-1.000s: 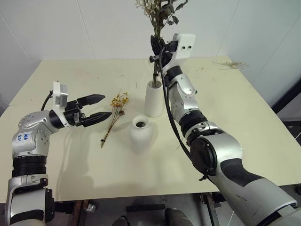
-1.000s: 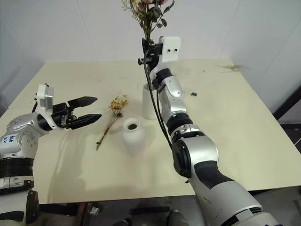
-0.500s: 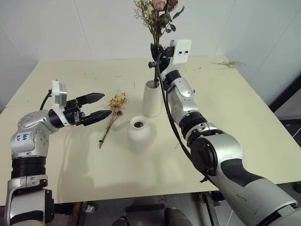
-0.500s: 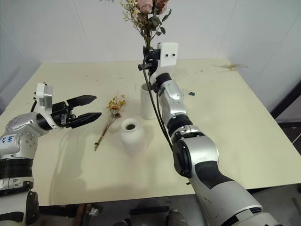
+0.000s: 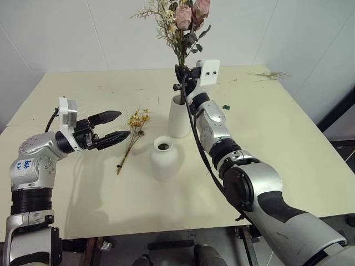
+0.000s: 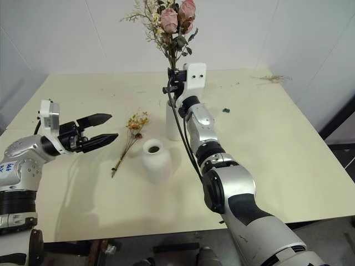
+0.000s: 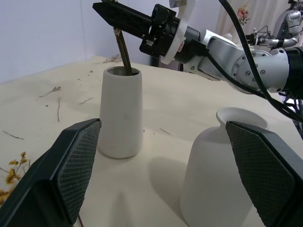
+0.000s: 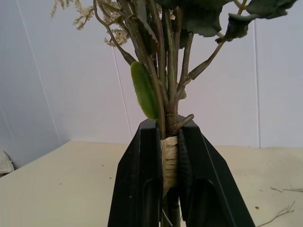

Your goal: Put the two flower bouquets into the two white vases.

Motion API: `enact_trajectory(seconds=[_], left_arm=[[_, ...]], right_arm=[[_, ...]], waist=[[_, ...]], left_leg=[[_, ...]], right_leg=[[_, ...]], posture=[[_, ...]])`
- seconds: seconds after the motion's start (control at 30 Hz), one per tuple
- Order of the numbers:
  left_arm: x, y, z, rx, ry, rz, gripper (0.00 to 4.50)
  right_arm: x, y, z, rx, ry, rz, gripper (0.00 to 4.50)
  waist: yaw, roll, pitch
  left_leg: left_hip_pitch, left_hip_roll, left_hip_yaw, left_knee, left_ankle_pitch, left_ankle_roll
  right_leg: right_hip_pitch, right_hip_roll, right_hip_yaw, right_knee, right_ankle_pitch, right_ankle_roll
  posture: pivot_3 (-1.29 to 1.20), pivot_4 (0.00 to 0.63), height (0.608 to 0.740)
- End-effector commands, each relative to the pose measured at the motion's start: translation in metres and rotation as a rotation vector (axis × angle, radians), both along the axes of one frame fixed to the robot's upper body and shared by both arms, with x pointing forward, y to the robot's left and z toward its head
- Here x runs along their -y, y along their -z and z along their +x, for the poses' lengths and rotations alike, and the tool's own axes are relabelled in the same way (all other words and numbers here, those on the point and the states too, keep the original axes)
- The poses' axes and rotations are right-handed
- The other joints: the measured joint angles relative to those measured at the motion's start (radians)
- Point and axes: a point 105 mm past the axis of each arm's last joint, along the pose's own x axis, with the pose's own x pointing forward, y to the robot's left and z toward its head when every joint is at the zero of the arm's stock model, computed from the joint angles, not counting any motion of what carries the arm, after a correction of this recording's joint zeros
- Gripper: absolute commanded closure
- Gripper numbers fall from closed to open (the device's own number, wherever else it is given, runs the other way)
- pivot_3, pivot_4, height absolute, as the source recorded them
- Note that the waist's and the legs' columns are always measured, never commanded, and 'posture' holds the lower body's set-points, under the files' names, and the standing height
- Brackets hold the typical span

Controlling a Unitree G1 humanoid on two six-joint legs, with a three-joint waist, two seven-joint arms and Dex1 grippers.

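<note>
Left eye view: the right tool [image 5: 181, 84] is clamped shut on the stems of the rose bunch [image 5: 183, 22], holding it upright above the tall vase [image 5: 179, 116]. The stem ends reach down into the mouth of that vase, as the left wrist view shows, while the pink blooms and pale sprigs stand high over the tool. In the right wrist view the two black fingers [image 8: 142, 179] press on the straw-wrapped part of the stems.

The left tool [image 5: 113, 128] hangs over the worktop [image 5: 288, 144] with its jaws wide apart and nothing between them. It points toward the small yellow bunch [image 5: 135, 136], which lies flat on the worktop just beyond its fingertips, apart from them.

The round vase [image 5: 165, 158] stands upright with nothing in it, in front of the tall vase and just beside the small bunch's stems. A loose dried sprig [image 5: 270, 75] lies near the far right corner of the worktop.
</note>
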Motion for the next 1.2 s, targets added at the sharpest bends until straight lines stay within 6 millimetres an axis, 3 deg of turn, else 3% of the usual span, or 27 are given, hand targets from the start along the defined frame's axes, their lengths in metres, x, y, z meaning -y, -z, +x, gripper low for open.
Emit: enact_trajectory(seconds=[0.03, 0.1, 0.53, 0.87, 0.97, 1.07, 1.2], left_arm=[[-0.002, -0.014, -0.007, 0.06, -0.005, 0.006, 0.0], [-0.002, -0.015, -0.006, 0.061, -0.006, 0.006, 0.0], [-0.001, -0.015, -0.004, 0.069, -0.014, -0.002, 0.0], [-0.001, -0.012, -0.002, 0.066, -0.009, -0.007, 0.0], [0.0, -0.01, 0.0, 0.062, -0.006, -0.008, 0.0], [0.002, -0.009, 0.004, 0.054, 0.003, -0.01, 0.0], [0.005, -0.008, 0.008, 0.049, 0.017, -0.011, 0.0]], right_arm=[[-0.007, -0.02, -0.005, 0.047, -0.012, 0.012, 4.43], [-0.008, -0.022, -0.006, 0.053, -0.016, 0.016, 4.43], [-0.005, -0.037, -0.013, 0.135, -0.025, 0.02, 0.04], [0.007, -0.043, -0.031, 0.297, -0.059, -0.072, 0.01], [0.022, -0.041, -0.045, 0.337, -0.066, -0.126, 0.01], [0.053, -0.03, -0.063, 0.295, -0.037, -0.157, 0.01], [0.065, -0.019, -0.076, 0.244, -0.021, -0.194, 0.01]], waist=[[0.0, 0.0, 0.0], [0.0, 0.0, 0.0], [0.0, 0.0, 0.0], [0.001, 0.0, 0.0], [0.003, 0.0, 0.0], [0.017, 0.0, 0.0], [0.026, 0.0, 0.0]], left_leg=[[0.0, 0.0, 0.0, 0.0, 0.0, 0.0], [0.0, 0.0, 0.0, 0.0, 0.0, 0.0], [0.0, 0.0, 0.0, 0.0, 0.0, 0.0], [0.0, 0.0, 0.0, 0.0, 0.0, 0.0], [0.0, 0.0, 0.0, 0.0, 0.0, -0.001], [-0.001, 0.0, -0.002, 0.001, 0.0, -0.001], [-0.001, 0.0, -0.001, 0.003, -0.001, 0.002]], right_leg=[[0.0, 0.0, 0.0, 0.0, 0.0, 0.0], [0.0, 0.0, 0.0, 0.0, 0.0, 0.0], [0.0, 0.0, 0.0, 0.001, 0.0, 0.0], [0.0, 0.0, 0.0, 0.0, 0.0, 0.0], [0.0, 0.0, 0.0, 0.001, 0.0, 0.0], [0.0, 0.0, -0.001, 0.001, 0.0, 0.0], [-0.001, 0.0, -0.001, 0.003, 0.0, 0.0]], posture=[[0.0, 0.15, 0.74], [0.0, 0.15, 0.74], [0.0, 0.15, 0.74], [0.0, 0.15, 0.74], [0.0, 0.15, 0.74], [0.0, 0.15, 0.74], [0.0, 0.15, 0.74]])
